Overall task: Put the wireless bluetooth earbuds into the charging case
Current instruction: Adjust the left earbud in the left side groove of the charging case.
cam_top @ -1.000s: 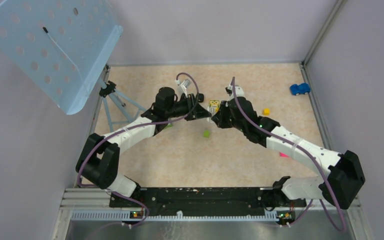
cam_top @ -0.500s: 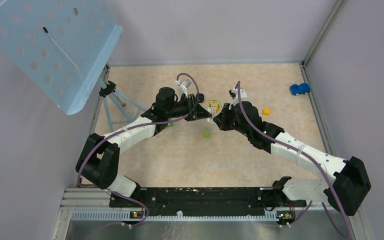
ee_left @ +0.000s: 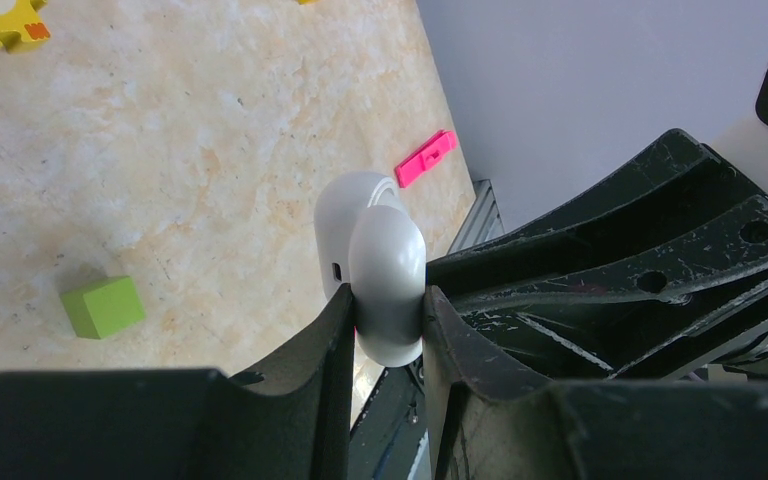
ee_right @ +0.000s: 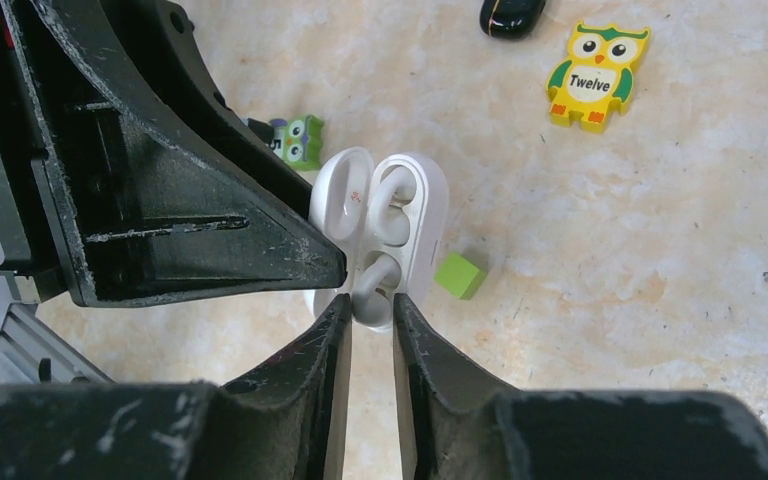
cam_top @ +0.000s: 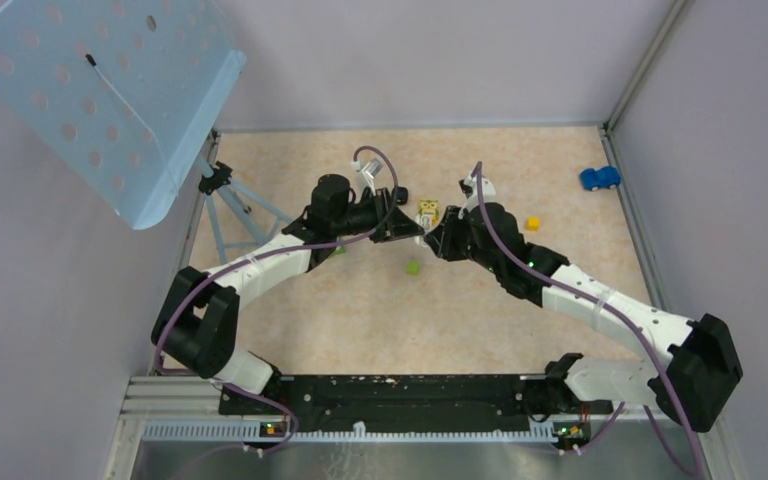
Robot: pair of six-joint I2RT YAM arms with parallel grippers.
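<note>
My left gripper (ee_left: 388, 305) is shut on a white charging case (ee_left: 372, 262) and holds it above the table. In the right wrist view the case (ee_right: 425, 215) is open, with its lid (ee_right: 342, 195) swung left. One white loop-shaped earbud (ee_right: 394, 192) sits in the upper slot. My right gripper (ee_right: 370, 312) is slightly open around the second white earbud (ee_right: 374, 288), at the case's lower slot. In the top view the two grippers, left (cam_top: 412, 229) and right (cam_top: 433, 238), meet tip to tip and partly hide the case. No black earbuds show.
A green cube (ee_right: 459, 275) lies under the case, also seen from the top (cam_top: 413, 267). Nearby are a yellow owl tile (ee_right: 598, 75), a green owl piece (ee_right: 300, 140) and a black object (ee_right: 512, 14). A yellow cube (cam_top: 532, 223), a blue car (cam_top: 599, 178) and a tripod (cam_top: 235, 205) stand farther off.
The right arm's forearm and elbow have shifted slightly to the right and nearer, while its gripper stayed at the left gripper. The left arm has not moved.
</note>
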